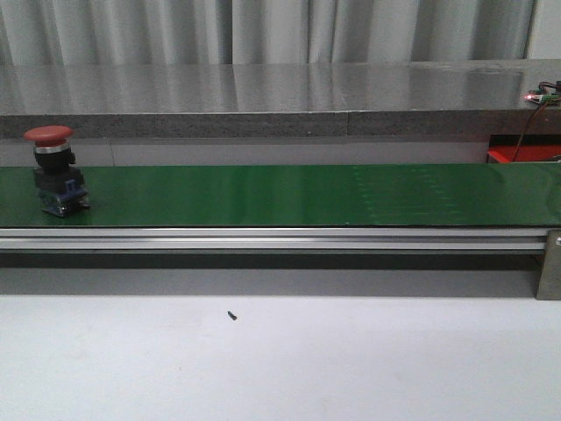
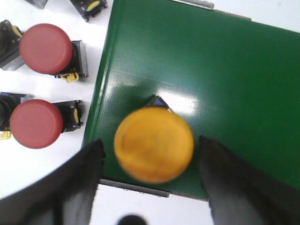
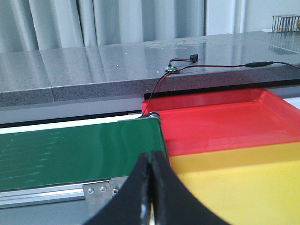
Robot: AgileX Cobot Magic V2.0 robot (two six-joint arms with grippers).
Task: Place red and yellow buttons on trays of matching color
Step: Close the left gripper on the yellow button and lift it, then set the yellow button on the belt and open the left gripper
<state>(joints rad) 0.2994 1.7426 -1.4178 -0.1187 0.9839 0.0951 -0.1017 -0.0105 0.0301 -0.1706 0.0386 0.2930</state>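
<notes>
You are at the feeding end of the job: the left gripper (image 2: 150, 161) hangs straight down over the green conveyor belt (image 2: 225, 79), its fingers spread wide either side of a yellow button (image 2: 153, 144) that stands on the belt near its end. The fingers are apart from the cap, so nothing is grasped. My reading is that this is a hand-off onto the belt, though a pick-up cannot be ruled out.

Beside the belt, on the white table, two spare red buttons (image 2: 45, 48) stand upright.

In the front view a red button (image 1: 54, 170) stands upright on the belt at its far left.

Your right gripper (image 3: 151, 187) waits low at the other belt end, fingertips pressed together and empty, aimed level toward the back. Just beside it sit the red tray (image 3: 225, 123) and, nearer, the yellow tray (image 3: 243, 187).

Next, you will likely need those fingers parted before the red button arrives.
</notes>
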